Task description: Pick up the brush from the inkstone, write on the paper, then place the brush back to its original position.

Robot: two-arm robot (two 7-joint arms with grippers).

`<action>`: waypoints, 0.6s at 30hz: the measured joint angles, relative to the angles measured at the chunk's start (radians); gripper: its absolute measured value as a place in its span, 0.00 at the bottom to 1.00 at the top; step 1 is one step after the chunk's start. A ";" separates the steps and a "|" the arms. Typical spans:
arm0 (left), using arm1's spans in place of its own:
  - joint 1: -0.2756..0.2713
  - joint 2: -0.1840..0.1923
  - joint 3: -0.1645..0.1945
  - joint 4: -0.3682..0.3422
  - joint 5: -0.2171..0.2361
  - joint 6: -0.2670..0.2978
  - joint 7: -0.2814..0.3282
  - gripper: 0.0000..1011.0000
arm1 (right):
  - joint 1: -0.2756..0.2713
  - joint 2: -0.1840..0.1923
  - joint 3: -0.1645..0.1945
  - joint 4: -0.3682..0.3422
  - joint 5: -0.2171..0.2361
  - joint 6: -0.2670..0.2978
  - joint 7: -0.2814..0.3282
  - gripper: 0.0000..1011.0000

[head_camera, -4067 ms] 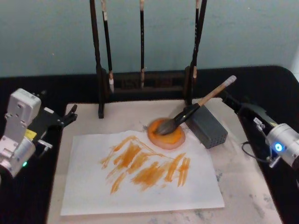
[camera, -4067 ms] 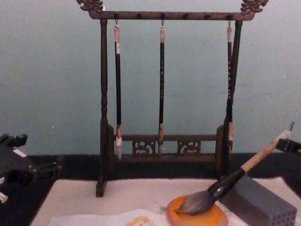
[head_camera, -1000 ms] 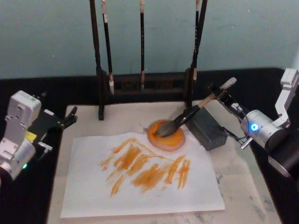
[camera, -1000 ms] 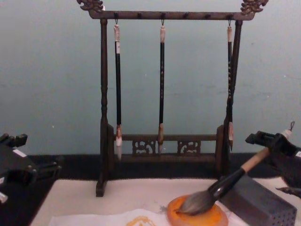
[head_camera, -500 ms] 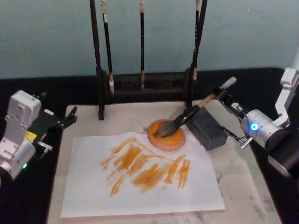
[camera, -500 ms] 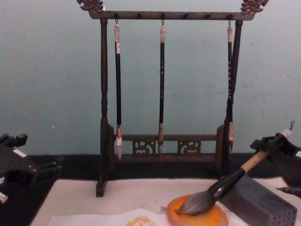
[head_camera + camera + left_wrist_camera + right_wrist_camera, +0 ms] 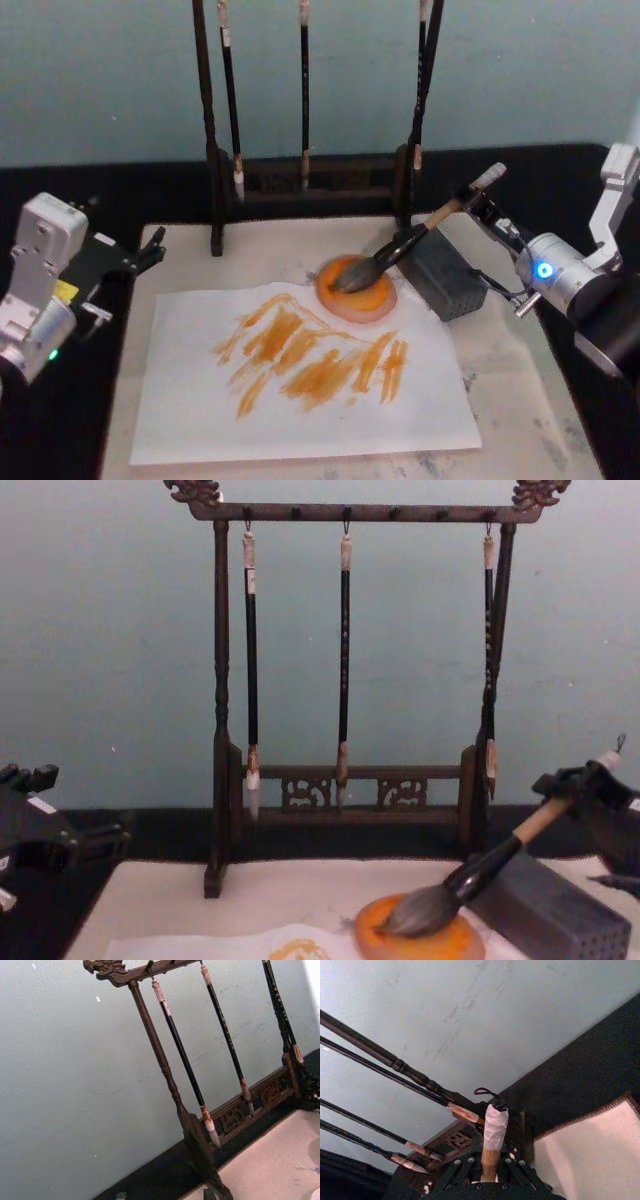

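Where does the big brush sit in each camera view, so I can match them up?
Head: the brush leans right of centre, bristles on the inkstone, right gripper at its upper handle.
Chest: lower right, slanting up toward the right edge.
Right wrist: close up, seen along its handle, white end toward the brush stand.
Left wrist: the parked left gripper's camera faces the brush stand's post instead.
Shared landmark: the brush stand.

Three thin hanging brushes (image 7: 343, 660), one thick brush (image 7: 400, 245), one inkstone (image 7: 375, 296), one paper sheet (image 7: 200, 400), one grey block (image 7: 450, 280), one rack (image 7: 222, 680).
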 joint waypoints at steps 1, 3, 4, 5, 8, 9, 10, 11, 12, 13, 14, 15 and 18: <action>0.000 0.000 0.000 0.000 0.000 0.000 0.000 0.99 | 0.000 0.001 -0.002 -0.003 0.001 -0.003 0.001 0.16; 0.000 0.000 0.000 0.000 0.000 0.000 0.000 0.99 | 0.000 0.006 -0.008 -0.014 0.005 -0.010 0.004 0.16; 0.000 0.000 0.000 0.000 0.000 0.000 0.000 0.99 | -0.001 0.008 -0.010 -0.019 0.006 -0.013 0.005 0.16; 0.000 0.000 0.000 0.000 0.000 0.000 0.000 0.99 | -0.001 0.009 -0.012 -0.024 0.007 -0.016 0.007 0.16; 0.000 0.000 0.000 0.000 0.000 0.000 0.000 0.99 | -0.001 0.018 -0.023 -0.046 0.008 -0.027 0.016 0.16; 0.000 0.000 0.000 0.000 0.000 0.000 0.000 0.99 | -0.001 0.021 -0.027 -0.051 0.007 -0.031 0.018 0.16; 0.000 0.000 0.000 0.000 0.000 0.000 0.000 0.99 | -0.001 0.023 -0.030 -0.057 0.006 -0.036 0.020 0.16; 0.000 0.000 0.000 0.000 0.000 0.000 0.000 0.99 | -0.001 0.030 -0.039 -0.070 -0.003 -0.049 0.025 0.16; 0.000 0.000 0.000 0.000 0.000 0.000 0.000 0.99 | -0.001 0.034 -0.044 -0.077 -0.009 -0.057 0.027 0.16; 0.000 0.000 0.000 0.000 0.000 0.000 0.000 0.99 | -0.001 0.038 -0.049 -0.084 -0.016 -0.064 0.029 0.16; 0.000 0.000 0.000 0.000 0.000 0.000 0.000 0.99 | 0.000 0.046 -0.061 -0.096 -0.032 -0.080 0.033 0.16; 0.000 0.000 0.000 0.000 0.000 0.000 0.000 0.99 | 0.000 0.050 -0.068 -0.104 -0.040 -0.088 0.035 0.16; 0.000 0.000 0.000 0.000 0.000 0.000 0.000 0.99 | 0.003 0.066 -0.089 -0.130 -0.078 -0.118 0.043 0.16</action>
